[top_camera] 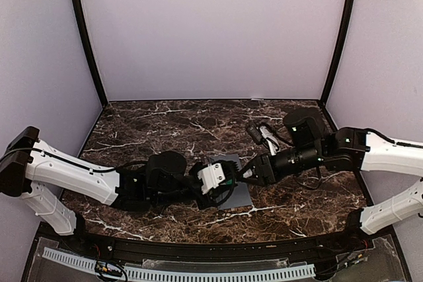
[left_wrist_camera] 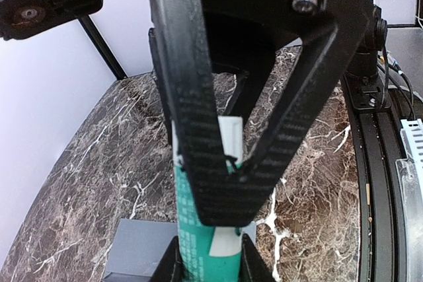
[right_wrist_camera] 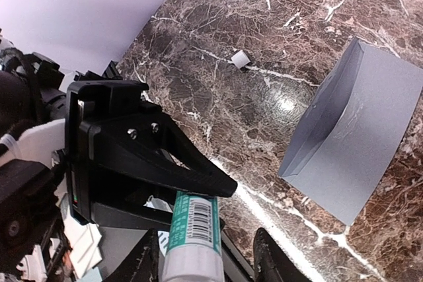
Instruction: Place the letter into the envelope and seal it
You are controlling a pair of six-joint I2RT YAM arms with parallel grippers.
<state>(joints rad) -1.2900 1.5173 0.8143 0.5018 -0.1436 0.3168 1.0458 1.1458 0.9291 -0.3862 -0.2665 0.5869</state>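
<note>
Top view first: both arms reach in over the marble table [top_camera: 152,130], with the left gripper [top_camera: 228,181] and right gripper [top_camera: 250,174] nose to nose just above the envelope [top_camera: 235,197]. The envelope lies flat, its long axis running away from the bases, a touch skewed. There's no tan letter showing in any view, so my read is it's already inside. Left wrist now: the left jaws are clamped on the green body of the glue stick [left_wrist_camera: 198,246], its white end poking up behind the other arm's finger. Right wrist: the right jaws straddle the stick's barcode end, with a gap on one side; whether they're biting, I can't tell. The envelope [right_wrist_camera: 360,150] sits beside them, and a darker band along one long edge looks tilted up, likely the flap. The danger is a lopsided hold: the stick could twist or drop onto the envelope and knock it askew.
</note>
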